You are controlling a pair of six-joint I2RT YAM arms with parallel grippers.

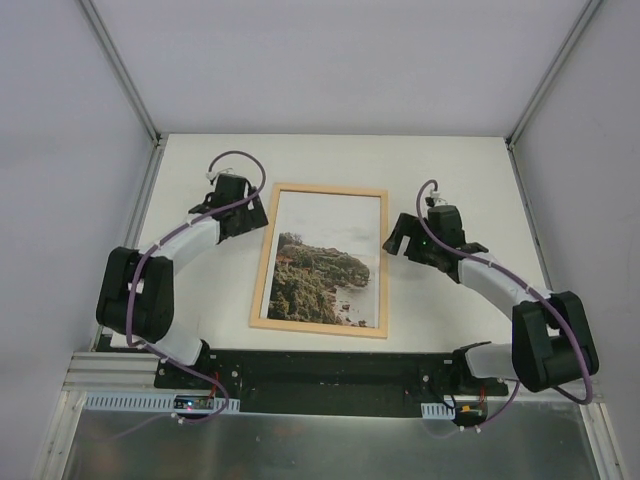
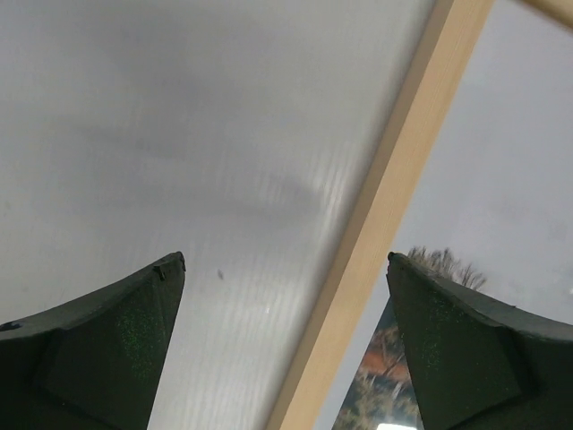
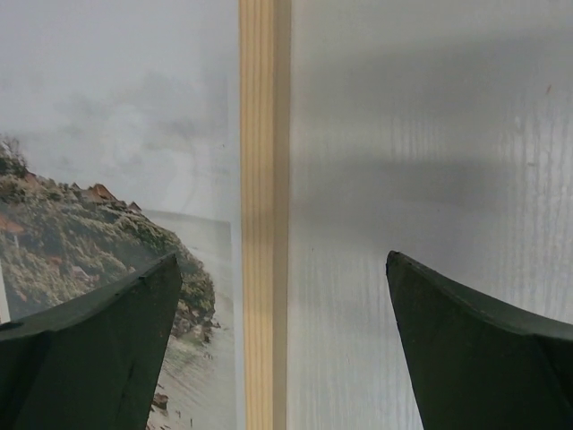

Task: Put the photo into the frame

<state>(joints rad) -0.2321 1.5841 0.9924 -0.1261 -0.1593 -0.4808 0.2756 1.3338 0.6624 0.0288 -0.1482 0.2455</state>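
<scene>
Now the narrow light-wood rectangular picture frame lies flat mid-picture on the white table, and the paper print of a rocky green-brown coastal cliff sits within its strips. My left gripper hangs spread at the frame's upper-left side. My right gripper hangs spread at its upper-right side, a strip passing between each pair of fingers.

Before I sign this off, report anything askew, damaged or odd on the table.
Only minor: the frame lies slightly rotated against the edges of the table. The photo sits flat within it; no damage shows.
</scene>
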